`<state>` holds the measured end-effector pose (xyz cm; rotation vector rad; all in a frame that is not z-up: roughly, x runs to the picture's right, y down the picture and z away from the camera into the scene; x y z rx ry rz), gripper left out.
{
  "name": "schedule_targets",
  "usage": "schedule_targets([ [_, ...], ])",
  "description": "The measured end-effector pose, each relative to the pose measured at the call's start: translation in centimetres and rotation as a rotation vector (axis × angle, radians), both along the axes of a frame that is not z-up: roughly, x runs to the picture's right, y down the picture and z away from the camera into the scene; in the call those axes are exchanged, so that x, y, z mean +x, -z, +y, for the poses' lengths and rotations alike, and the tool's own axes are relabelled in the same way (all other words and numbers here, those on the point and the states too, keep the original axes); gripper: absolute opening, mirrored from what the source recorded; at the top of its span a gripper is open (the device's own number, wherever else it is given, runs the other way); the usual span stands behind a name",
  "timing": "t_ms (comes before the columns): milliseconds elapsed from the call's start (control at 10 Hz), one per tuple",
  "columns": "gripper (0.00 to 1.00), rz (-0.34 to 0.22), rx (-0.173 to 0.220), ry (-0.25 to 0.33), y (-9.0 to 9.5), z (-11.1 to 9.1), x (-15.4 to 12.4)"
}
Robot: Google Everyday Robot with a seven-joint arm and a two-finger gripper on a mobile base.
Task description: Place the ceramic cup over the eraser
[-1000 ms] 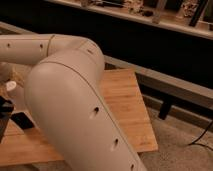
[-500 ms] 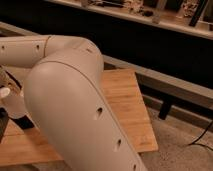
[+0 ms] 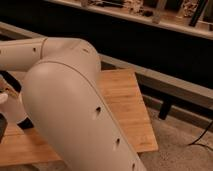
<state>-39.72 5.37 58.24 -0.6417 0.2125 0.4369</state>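
Filling the view, the robot arm (image 3: 70, 105) hides most of the wooden table (image 3: 122, 100); the gripper works unseen at left, jaws together, cup, eraser and progress indiscernible.

Cream-white robot arm (image 3: 75, 110); light wood-grain table (image 3: 125, 105); claw hidden at left edge.

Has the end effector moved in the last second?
Cannot tell: the end effector is hidden behind the arm at the left edge. The arm itself has shifted slightly against the wooden table.
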Motion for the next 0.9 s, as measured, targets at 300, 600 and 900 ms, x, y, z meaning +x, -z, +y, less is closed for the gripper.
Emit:
schedule_targets([
  [300, 0.0, -0.009, -0.018, 0.021, -0.3, 1.0, -0.4],
  [600, 0.0, -0.04, -0.03, 0.03, -0.8, 1.4, -1.2],
  [900, 0.0, -0.063, -0.027, 0.043, -1.8, 1.6, -1.6],
])
